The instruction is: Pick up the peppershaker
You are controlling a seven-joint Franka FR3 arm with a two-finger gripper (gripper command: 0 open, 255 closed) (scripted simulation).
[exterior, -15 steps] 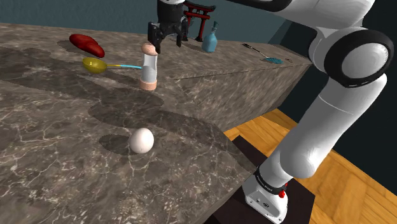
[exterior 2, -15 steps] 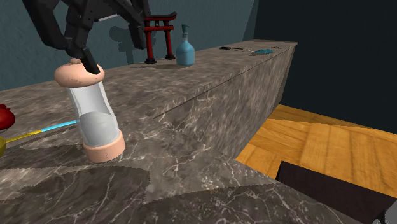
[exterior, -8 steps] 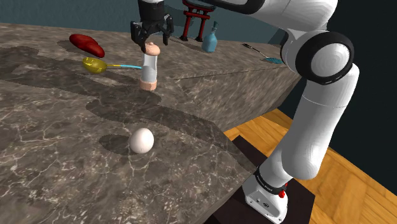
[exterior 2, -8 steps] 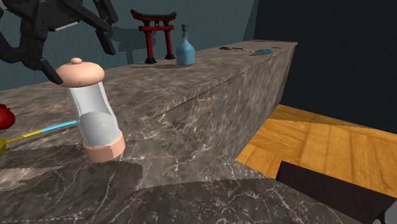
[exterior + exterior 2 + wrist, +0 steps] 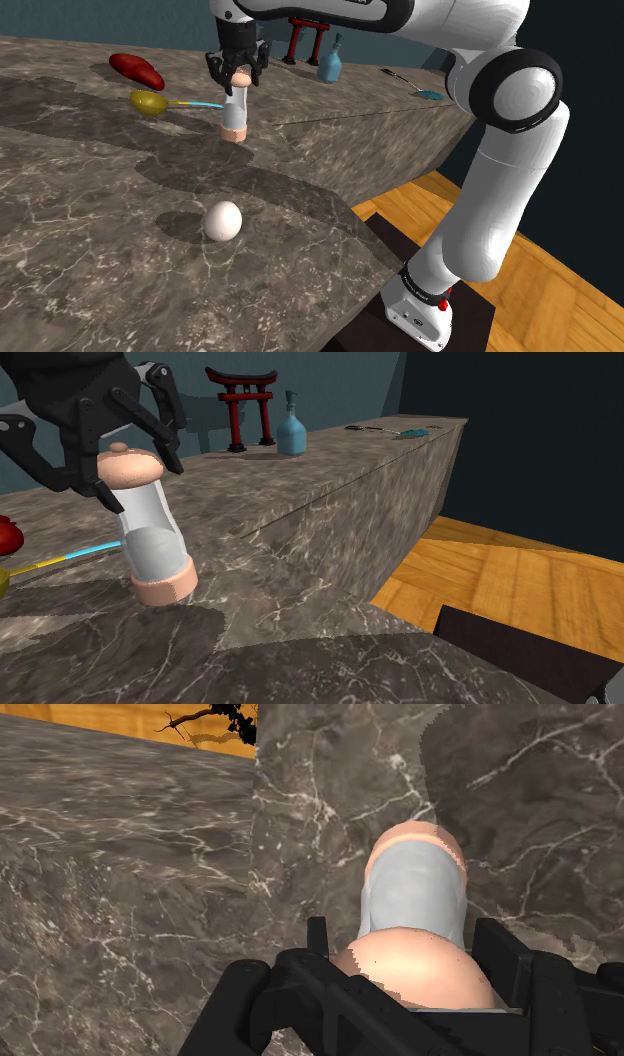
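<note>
The pepper shaker (image 5: 234,110) has a pale pink cap and base and a clear body half full of grey. It stands on the dark marble counter (image 5: 90,200), leaning slightly in the second exterior view (image 5: 150,542). My black gripper (image 5: 237,78) comes down on it from above. In the second exterior view the gripper (image 5: 128,470) straddles the pink cap. Seen from the wrist, the gripper (image 5: 408,946) has a finger on each side of the shaker (image 5: 415,894), not yet pressed against the cap. The base rests on the counter.
A white ball (image 5: 223,220) lies nearer the counter's front. A yellow spoon (image 5: 150,101) and a red object (image 5: 136,69) lie to the shaker's left in the shoulder view. A red torii model (image 5: 241,402), blue bottle (image 5: 291,427) and teal utensil (image 5: 428,94) sit farther back.
The gripper moved over the shaker, dropped around its cap, and its fingers are open around it. The shaker has stayed in place on the counter.
</note>
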